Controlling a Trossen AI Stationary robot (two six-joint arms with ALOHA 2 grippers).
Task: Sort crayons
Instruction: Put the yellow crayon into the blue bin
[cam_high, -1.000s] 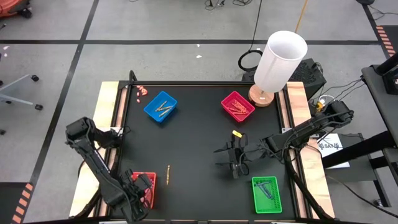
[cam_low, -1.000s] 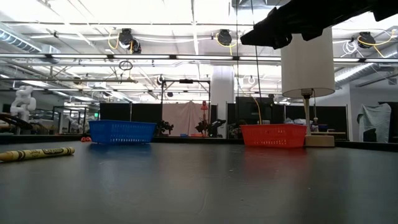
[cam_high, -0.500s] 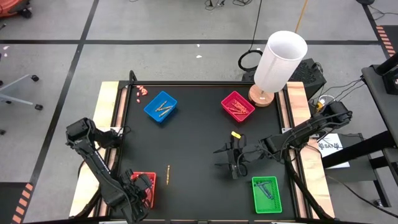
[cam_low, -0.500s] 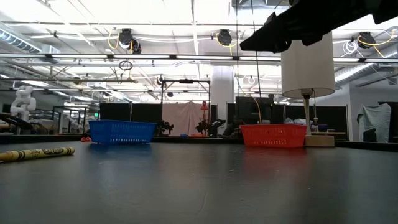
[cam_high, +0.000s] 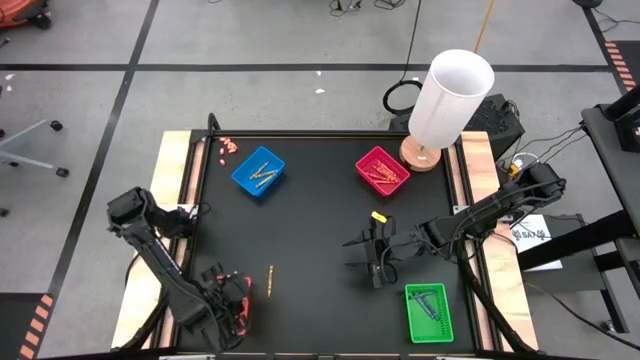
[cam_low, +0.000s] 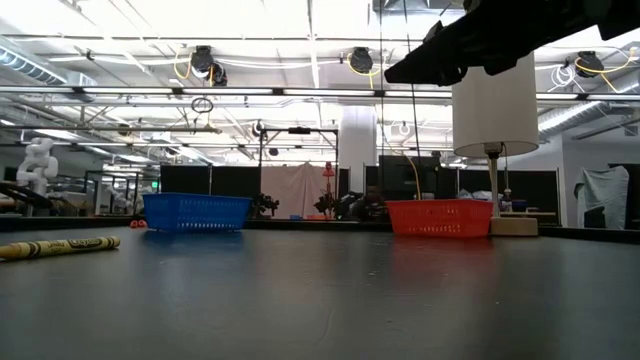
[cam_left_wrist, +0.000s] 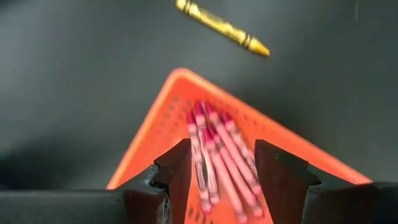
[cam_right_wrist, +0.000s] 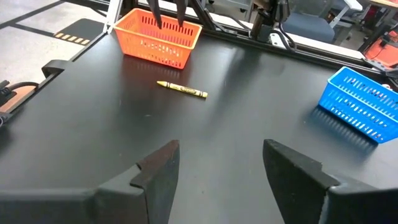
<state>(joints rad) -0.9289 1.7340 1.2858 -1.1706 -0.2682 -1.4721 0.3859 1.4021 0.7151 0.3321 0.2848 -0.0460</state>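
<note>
Overhead, low and wrist views of a black bench (cam_high: 310, 220) with four trays. The landmark is the white lamp (cam_high: 450, 100) at the bench's far right corner.

Trays: the magenta tray (cam_high: 382, 170) sits just beside the lamp's base and holds several crayons. The blue tray (cam_high: 258, 171) lies well to the left of the lamp along the far side, with yellowish crayons inside. The green tray (cam_high: 429, 312) lies at the near edge on the lamp's side. The red tray (cam_left_wrist: 186, 124) lies at the near corner diagonally opposite the lamp; in the left wrist view it holds a bundle of pink-red crayons (cam_left_wrist: 217, 155).

Loose crayons: one yellow crayon (cam_high: 270, 280) lies on the bench just beside the red tray, apart from it. The yellow piece on the right gripper is a tag, not a crayon.

Grippers: the left gripper (cam_high: 228, 300) hangs over the red tray, fingers (cam_left_wrist: 177, 168) apart, nothing between them. The right gripper (cam_high: 372, 262) hovers mid-bench, between lamp and green tray, fingers (cam_right_wrist: 158, 168) spread wide and empty.

No writing on the crayon wrappers can be read; a white sheet beyond the bench edge bears print too small to make out.
</note>
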